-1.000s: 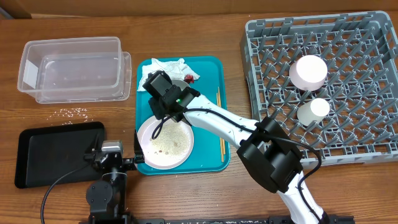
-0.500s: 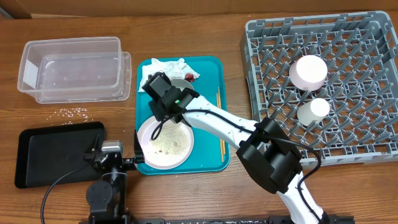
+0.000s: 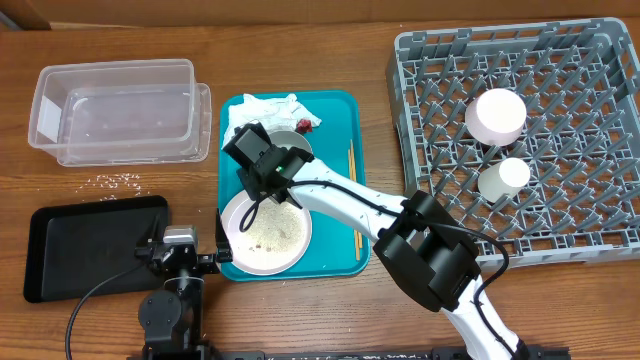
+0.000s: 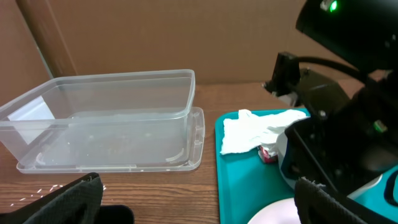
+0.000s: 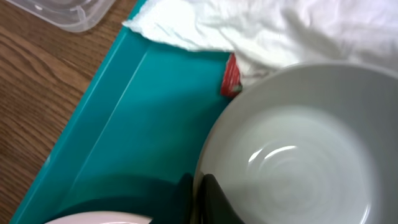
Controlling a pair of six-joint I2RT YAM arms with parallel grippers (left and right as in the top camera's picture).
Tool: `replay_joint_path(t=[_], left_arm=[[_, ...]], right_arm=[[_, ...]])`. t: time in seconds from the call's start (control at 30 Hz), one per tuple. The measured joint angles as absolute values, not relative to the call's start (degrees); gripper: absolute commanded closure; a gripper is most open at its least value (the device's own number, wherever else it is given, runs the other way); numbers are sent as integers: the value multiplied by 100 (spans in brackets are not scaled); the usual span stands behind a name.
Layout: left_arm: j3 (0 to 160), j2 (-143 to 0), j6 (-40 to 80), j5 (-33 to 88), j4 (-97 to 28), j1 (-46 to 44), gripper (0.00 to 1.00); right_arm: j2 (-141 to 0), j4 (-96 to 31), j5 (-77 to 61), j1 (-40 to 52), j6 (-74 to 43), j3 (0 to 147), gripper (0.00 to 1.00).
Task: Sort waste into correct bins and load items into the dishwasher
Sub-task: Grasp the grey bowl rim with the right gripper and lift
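Change over the last second: the right tool has gone from apart to pinched together. In the wrist view we see its fingers clamped on the near rim of the grey bowl, one inside and one outside. The arm also nudged a little toward 7 o'clock in the overhead view.

The grey bowl sits at the 12 o'clock end of the teal tray, touching the napkin, which lies at its 12 o'clock, red bits just beside the rim. We judge the bowl not yet lifted; it looks flat on the tray.

So the grasp is made. The next move is likely a lift and a carry to the rack at 3 o'clock, where a white bowl and a small cup already sit upside down.

The left tool is wide apart and empty, well above the surface at the tray's 8 o'clock.

Waste is unsorted. The napkin is on the teal tray, and the rice scraps lie on the white plate at the tray's 6 o'clock end. The clear tub at 10 o'clock and the black tray at 8 o'clock both look empty.

Risk: the thin rim pinch may slip, or the bowl may drag the napkin.
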State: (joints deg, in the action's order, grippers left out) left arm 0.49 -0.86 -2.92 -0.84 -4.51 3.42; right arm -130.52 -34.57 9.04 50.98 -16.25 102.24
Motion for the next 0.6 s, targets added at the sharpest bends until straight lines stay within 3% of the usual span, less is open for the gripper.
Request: replay_joint_path(t=[0.4,0.6], left_arm=[[49,-86,-292,-84,-451,342,0],[49,-86,-290,-84,-449,342,0]], right_arm=[[-13010,-5135,875,4936,-1691,11445,96],[-12309,-6584,790,3933,-1752,12599,96]])
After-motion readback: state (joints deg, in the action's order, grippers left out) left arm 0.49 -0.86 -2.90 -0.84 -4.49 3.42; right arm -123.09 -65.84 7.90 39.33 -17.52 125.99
